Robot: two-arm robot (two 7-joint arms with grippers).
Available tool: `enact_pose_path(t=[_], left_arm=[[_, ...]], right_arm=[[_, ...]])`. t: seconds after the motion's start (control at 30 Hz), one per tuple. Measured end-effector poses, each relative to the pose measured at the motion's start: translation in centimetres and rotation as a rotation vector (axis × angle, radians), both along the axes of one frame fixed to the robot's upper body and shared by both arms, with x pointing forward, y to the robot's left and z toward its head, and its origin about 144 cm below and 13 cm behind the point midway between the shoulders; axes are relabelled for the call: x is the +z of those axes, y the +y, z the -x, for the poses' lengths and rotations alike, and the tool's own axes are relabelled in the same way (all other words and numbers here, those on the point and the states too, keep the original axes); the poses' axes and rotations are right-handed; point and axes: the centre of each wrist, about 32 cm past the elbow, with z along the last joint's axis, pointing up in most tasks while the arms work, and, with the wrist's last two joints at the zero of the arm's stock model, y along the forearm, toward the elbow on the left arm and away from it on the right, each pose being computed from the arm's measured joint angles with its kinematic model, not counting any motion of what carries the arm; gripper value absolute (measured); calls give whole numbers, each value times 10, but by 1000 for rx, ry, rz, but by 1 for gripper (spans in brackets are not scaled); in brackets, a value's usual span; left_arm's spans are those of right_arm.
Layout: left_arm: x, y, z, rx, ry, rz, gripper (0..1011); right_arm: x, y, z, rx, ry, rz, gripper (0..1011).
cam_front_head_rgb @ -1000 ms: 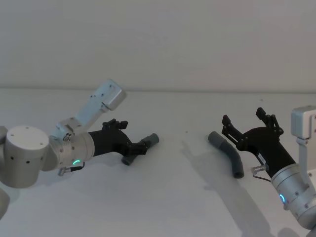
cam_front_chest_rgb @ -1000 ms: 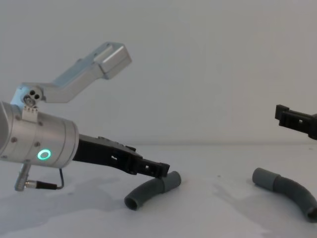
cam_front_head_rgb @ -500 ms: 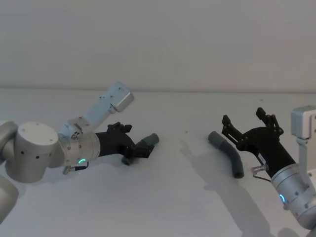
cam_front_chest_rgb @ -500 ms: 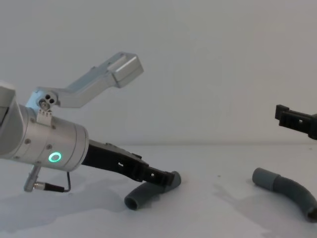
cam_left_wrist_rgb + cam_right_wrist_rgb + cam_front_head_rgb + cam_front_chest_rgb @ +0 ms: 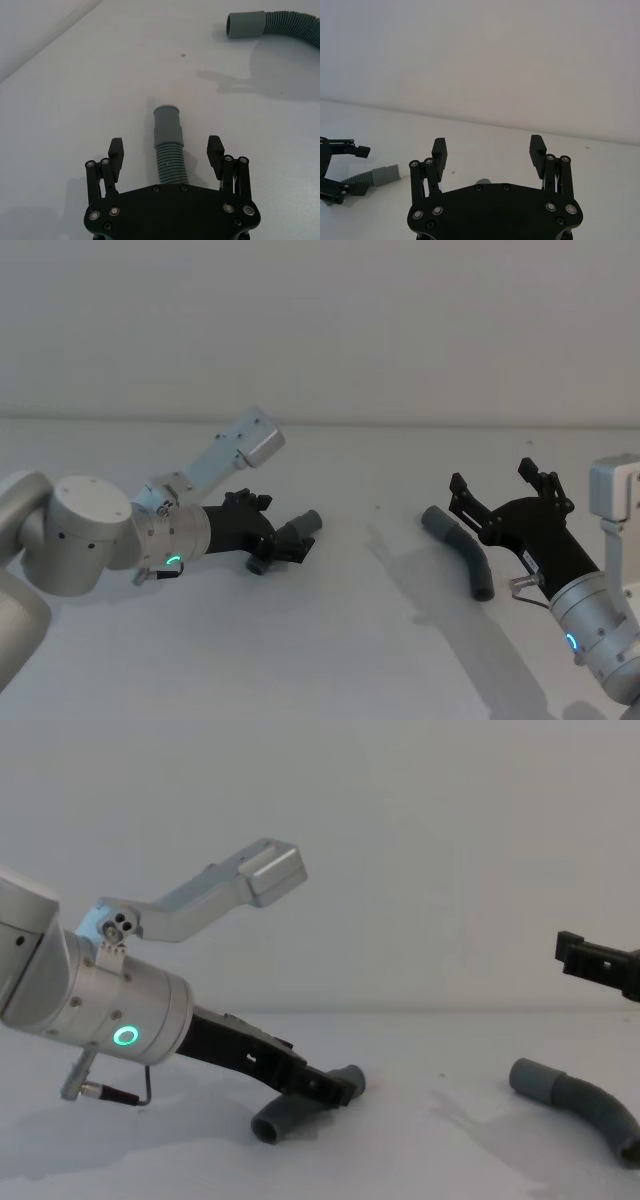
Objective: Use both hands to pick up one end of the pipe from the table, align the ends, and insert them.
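"At the left gripper [image 5: 166, 146], what was recorded?"

"Its fingers stood apart, one on each side of the left hose piece [image 5: 283, 1117]. They straddled the ribbed section just behind the cuff [image 5: 167, 120], with a gap showing on either side. The gripper lay low over the table [image 5: 350, 650], pointing toward two o'clock along the hose. I judged this placing deliberate: closing behind the cuff would leave that end free for mating."

"And outward from there?"

"The right gripper [image 5: 488, 144], likewise spread and holding nothing, hung clear of the table at about four o'clock of the right hose piece [image 5: 466, 554]. That piece lay flat at the table's three o'clock, well apart from the left piece at nine o'clock. I judged the gripper poised for its own piece."

"The count?"

"Two grippers and two hose pieces, both pieces resting on the table. Each piece appeared to carry a smooth cuff at either end, four in all. The right piece's inner cuff [image 5: 245, 25] presented a hollow mouth. No white plug tip could be made out. Nothing was yet lifted, aligned or inserted."
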Motion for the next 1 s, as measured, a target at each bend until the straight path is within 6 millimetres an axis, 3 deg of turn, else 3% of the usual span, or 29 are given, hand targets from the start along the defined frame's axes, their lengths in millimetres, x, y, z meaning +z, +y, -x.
enact_pose_path(t=[1.0], left_arm=[[-9,-14,-14,-37,35,-8,1001]], right_arm=[[0,0,0,0,0,0,1000]])
